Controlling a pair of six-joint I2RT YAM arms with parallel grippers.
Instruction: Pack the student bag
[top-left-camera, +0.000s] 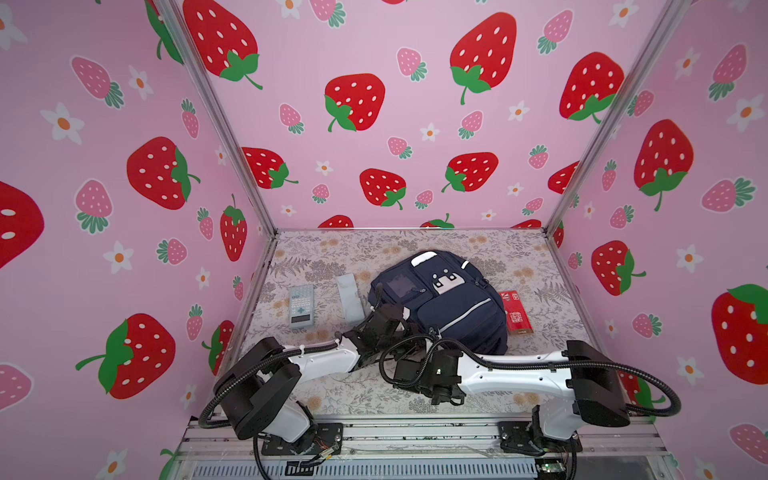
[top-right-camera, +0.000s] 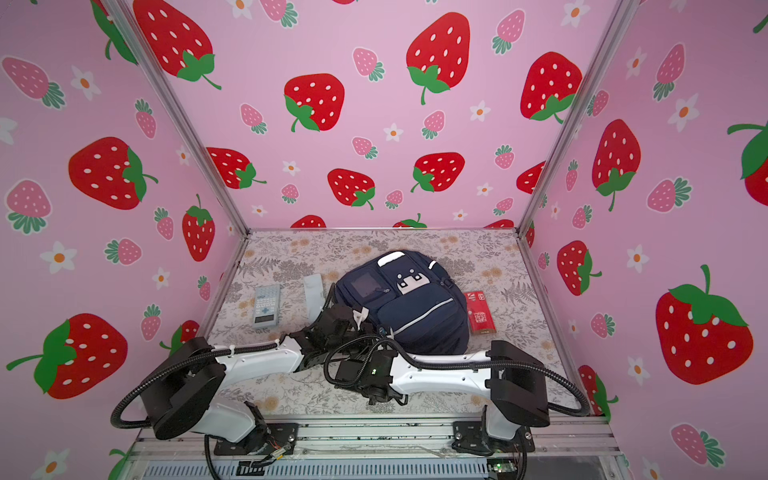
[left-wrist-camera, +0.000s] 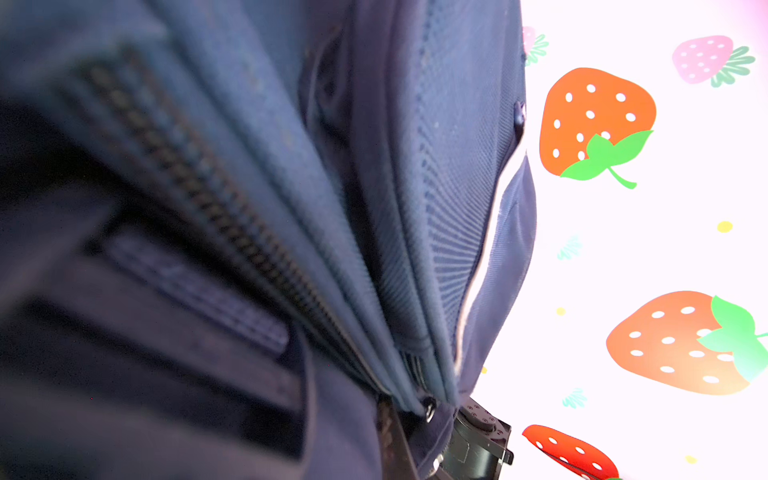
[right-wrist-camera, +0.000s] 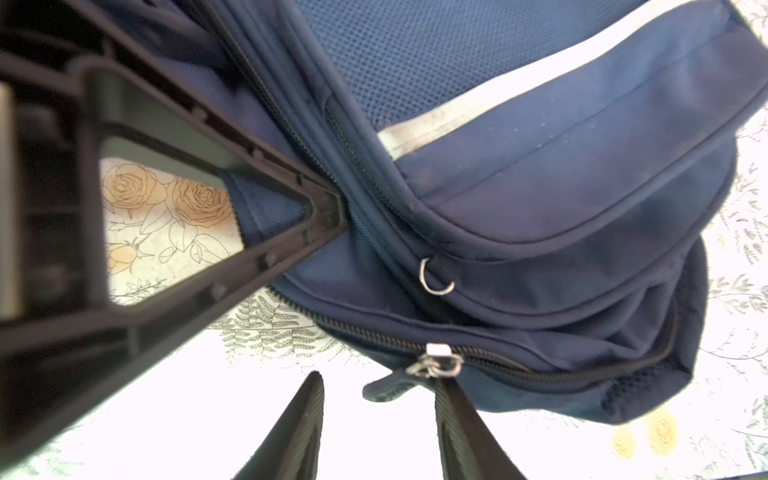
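One navy, silver-striped student bag (top-left-camera: 457, 316)

A navy-blue student bag (top-left-camera: 457, 307) is laid front-up on the worktop (top-left-camera: 332, 249). A white cartoon-face patch (top-left-camera: 444, 283) and thin silver stripes (top-left-camera: 469, 313) are carried on its front.

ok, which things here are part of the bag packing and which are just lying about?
Job: student bag; left gripper, shut on its edge; right gripper, open by the zip pull; likely cargo: calculator, white case, red packet.
Just there: floral table cover, strawberry walls.
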